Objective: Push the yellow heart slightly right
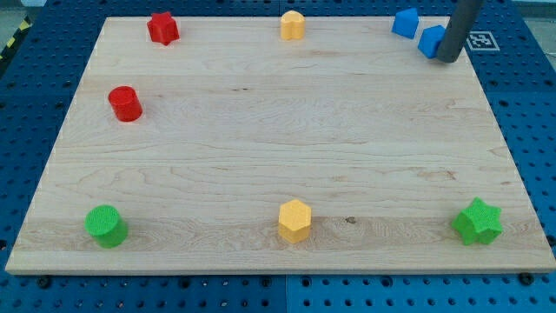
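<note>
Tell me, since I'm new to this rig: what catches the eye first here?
The dark rod at the view's top right, my tip right beside two blue blocks. Next, the bright blocks ringing the wooden board: a green star at bottom right and a yellow block at bottom centre.

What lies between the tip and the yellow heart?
Camera view: two blue blocks close beside my tip, on its left; from them to the yellow heart the board is bare.
</note>
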